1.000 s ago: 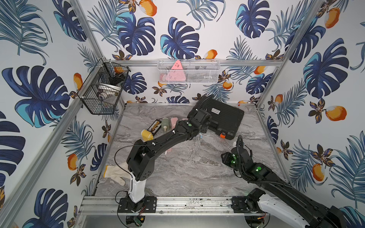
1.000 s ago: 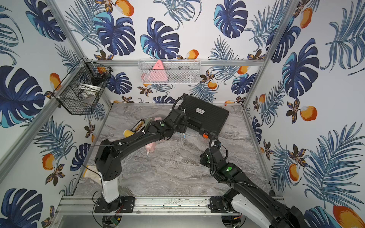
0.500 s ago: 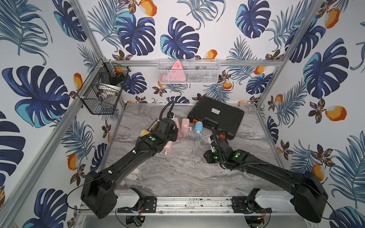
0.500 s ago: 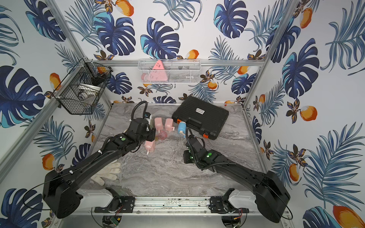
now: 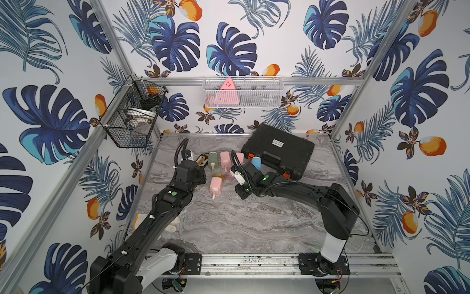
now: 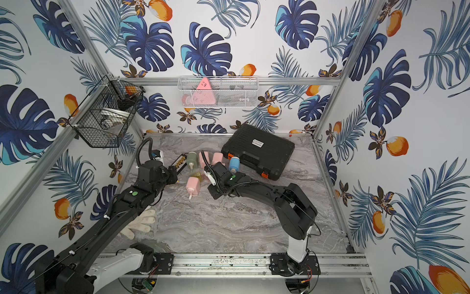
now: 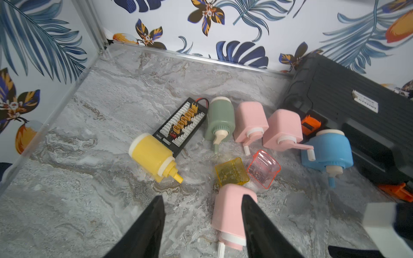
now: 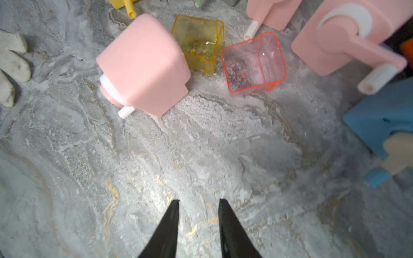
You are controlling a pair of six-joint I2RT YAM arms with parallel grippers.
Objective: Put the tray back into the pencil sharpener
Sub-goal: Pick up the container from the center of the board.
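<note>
left gripper (image 7: 202, 200): open, holds nothing, by the pink plastic pencil sharpener (image 7: 230, 214) lying on its side on the grey marble counter (image 7: 89, 178) | right gripper (image 8: 198, 202): open, empty, over bare counter | clear red plastic tray (image 8: 253, 64): out on the counter, beside a clear yellow plastic tray (image 8: 199, 43), near the sharpener

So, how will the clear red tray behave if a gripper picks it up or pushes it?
The red tray looks like thin clear plastic: probably light and stiff, though a hard squeeze might crack it. Its glossy walls may slip. Being boxy, it should slide rather than roll.
</note>
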